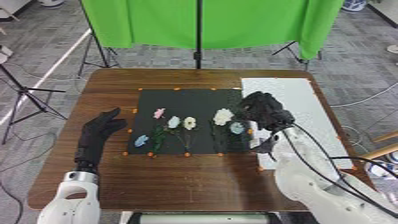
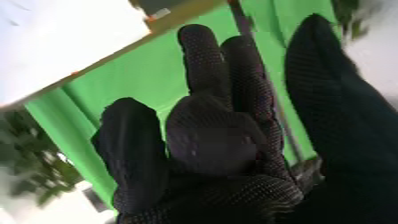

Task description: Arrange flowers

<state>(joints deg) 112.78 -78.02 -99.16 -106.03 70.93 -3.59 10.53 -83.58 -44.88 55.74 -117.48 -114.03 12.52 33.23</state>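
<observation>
Presently Inspected: Brown Table (image 1: 178, 185), Left to Right

Left hand (image 1: 99, 129): open, held beside the black mat (image 1: 182, 97), fingers relaxed and directed right, toward the mat. On the mat, a blue flower (image 1: 141, 141) lies near the left edge. Next comes a pink flower (image 1: 159, 113), farther from the robot, then a white flower (image 1: 174, 122) and a cream flower (image 1: 189, 123) side by side (the closest pair in the row). A large white flower (image 1: 223, 116) follows, and a pale blue flower (image 1: 236, 128) lies near the mat's right edge. Green stems run toward the robot. Orange markers (image 1: 151, 154) dot the mat's border.

Right hand (image 1: 264, 107): positioned where mat and white sheet (image 1: 306, 107) meet, just beside the pale blue flower, not touching it. The wrist view finds the right hand (image 2: 213, 142) open, some fingers straight, another bent. The white sheet extends along the table's right side.
</observation>
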